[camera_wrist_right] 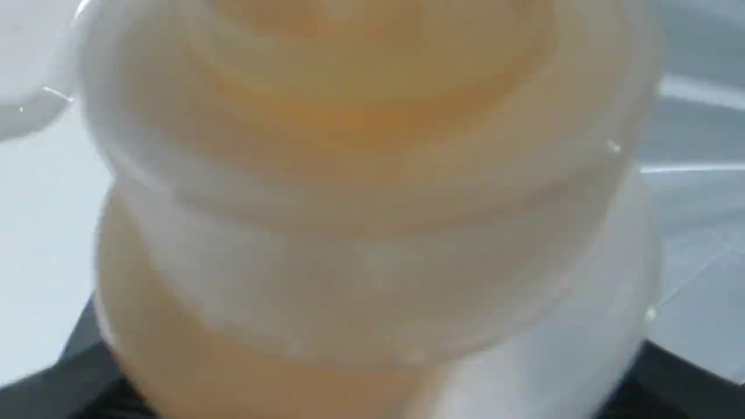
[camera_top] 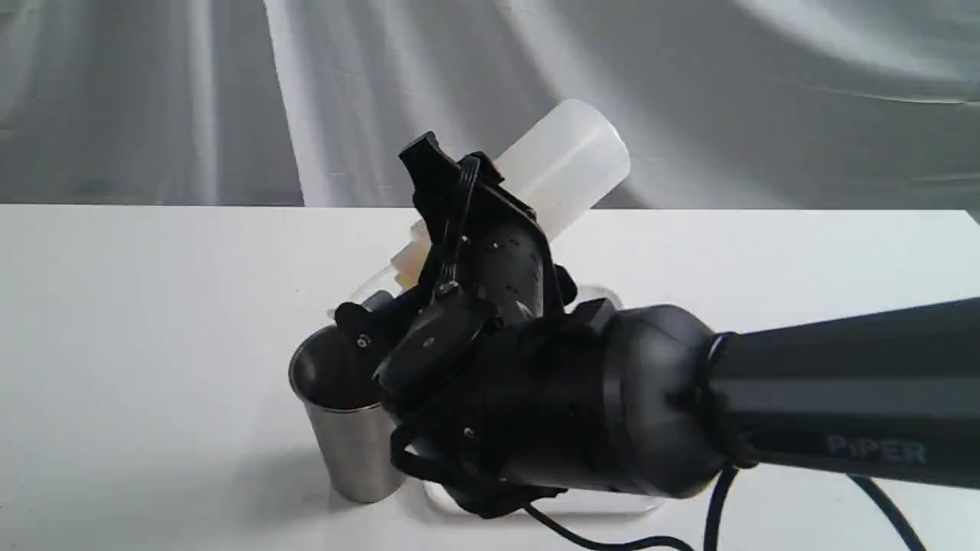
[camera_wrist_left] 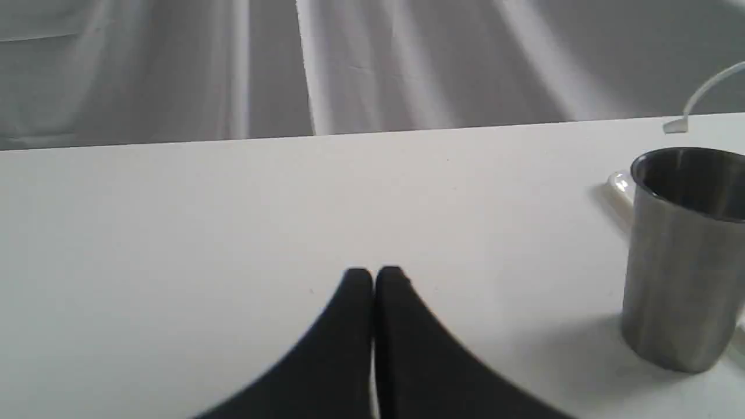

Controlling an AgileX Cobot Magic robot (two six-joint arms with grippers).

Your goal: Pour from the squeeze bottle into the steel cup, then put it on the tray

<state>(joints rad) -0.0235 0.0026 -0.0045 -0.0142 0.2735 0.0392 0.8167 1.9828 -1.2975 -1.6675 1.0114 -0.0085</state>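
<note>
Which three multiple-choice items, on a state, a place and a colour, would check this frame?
1. The left claw is: A open; B shut, empty; C shut on a spoon.
2. The squeeze bottle is: A in the left claw; B tilted in the right claw above the steel cup; C standing upright alone.
3. Its liquid is: A blue; B green; C amber-orange.
Key: B, its fingers meet with nothing between; B, the neck end dips toward the cup; C, orange shows through the plastic.

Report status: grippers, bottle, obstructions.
Left gripper shut, empty. Right gripper shut on squeeze bottle, tilted nozzle-down toward steel cup. Stream not visible; no obstruction seen.
</note>
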